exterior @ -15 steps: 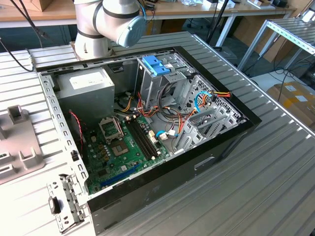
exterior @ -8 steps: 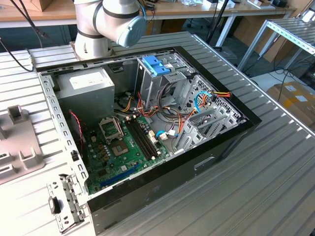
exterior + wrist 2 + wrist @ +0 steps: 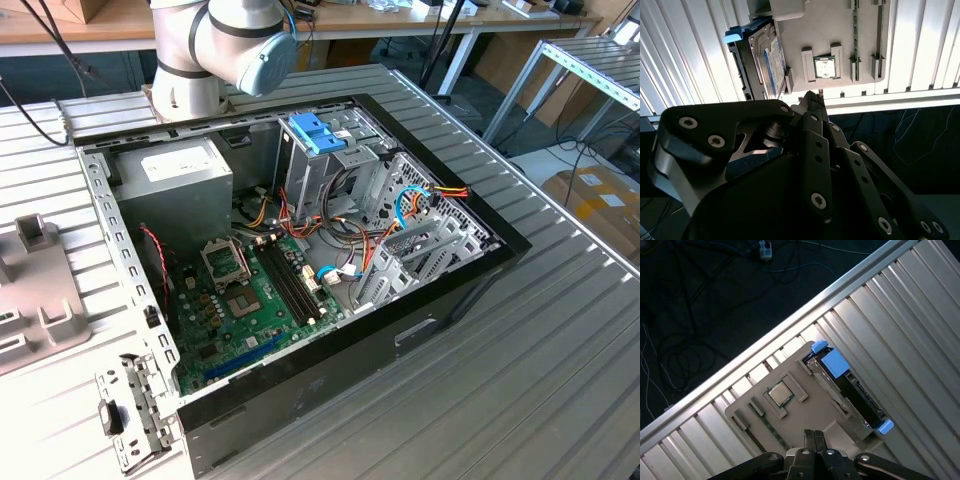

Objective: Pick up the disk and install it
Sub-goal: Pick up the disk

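End effector (image 3: 813, 433) closed, disk (image 3: 852, 387) on edge, lengthwise along tray (image 3: 815, 412)

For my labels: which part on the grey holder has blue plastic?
The disk, dark, framed in blue at the edge of the holder; the square chip and green strip have none.

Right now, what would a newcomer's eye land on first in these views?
The open computer case lies on the ribbed metal table in the middle of the exterior view, its green motherboard exposed. In the first wrist view the disk, framed in bright blue, sits in a slot at the edge of a grey holder plate next to a processor chip, with the tool shut and empty close by.
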### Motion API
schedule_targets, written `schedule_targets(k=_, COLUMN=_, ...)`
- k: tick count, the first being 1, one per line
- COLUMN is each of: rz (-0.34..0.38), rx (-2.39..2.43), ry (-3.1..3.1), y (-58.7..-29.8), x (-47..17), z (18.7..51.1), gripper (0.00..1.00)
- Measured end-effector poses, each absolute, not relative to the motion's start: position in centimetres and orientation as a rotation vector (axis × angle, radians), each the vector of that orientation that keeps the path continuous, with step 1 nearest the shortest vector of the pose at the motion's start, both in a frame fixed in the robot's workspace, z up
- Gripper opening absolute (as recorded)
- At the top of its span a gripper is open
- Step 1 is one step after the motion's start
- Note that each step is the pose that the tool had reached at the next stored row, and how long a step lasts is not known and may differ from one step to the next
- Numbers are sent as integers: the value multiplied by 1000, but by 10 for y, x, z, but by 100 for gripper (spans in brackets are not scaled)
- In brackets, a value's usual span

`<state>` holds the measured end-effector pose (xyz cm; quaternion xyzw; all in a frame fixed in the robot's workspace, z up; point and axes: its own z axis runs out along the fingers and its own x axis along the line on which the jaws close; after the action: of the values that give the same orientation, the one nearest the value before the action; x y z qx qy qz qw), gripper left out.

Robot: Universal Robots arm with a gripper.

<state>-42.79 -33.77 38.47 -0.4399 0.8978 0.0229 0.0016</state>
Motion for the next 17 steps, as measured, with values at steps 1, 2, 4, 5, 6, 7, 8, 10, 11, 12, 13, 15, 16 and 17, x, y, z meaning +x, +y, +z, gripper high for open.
schedule_targets(k=1, rz=72, rx=-1388, ry=2814, y=-338, x=-428, z=385, gripper=11)
schedule_targets(k=2, rz=72, rx=-1404, ry=2806, y=-338, x=-428, z=385, gripper=11)
schedule_targets(k=4, rz=72, rx=-1432, ry=2793, y=-338, x=-428, z=385, gripper=11)
schedule_targets(k=5, rz=72, rx=-1443, ry=2788, y=-338, x=-428, z=385, gripper=11)
schedule_targets(k=6, rz=72, rx=-1458, ry=2780, y=-338, x=-428, z=385, gripper=11)
schedule_targets(k=7, rz=72, rx=-1468, ry=2775, y=-338, x=-428, z=385, gripper=11)
schedule_targets(k=8, rz=72, rx=-1474, ry=2772, y=-338, x=-428, z=385, gripper=11)
schedule_targets(k=10, rz=72, rx=-1490, ry=2763, y=-338, x=-428, z=385, gripper=11)
schedule_targets(k=11, rz=72, rx=-1504, ry=2756, y=-338, x=-428, z=385, gripper=11)
schedule_targets(k=12, rz=72, rx=-1513, ry=2752, y=-338, x=-428, z=385, gripper=11)
schedule_targets(k=13, rz=72, rx=-1520, ry=2748, y=-338, x=-428, z=385, gripper=11)
schedule_targets(k=15, rz=72, rx=-1534, ry=2740, y=-338, x=-428, z=385, gripper=11)
schedule_targets(k=16, rz=72, rx=-1540, ry=2737, y=-338, x=-428, z=385, gripper=11)
schedule_targets(k=17, rz=72, rx=-1550, ry=2731, y=-338, x=-428, z=385, gripper=11)
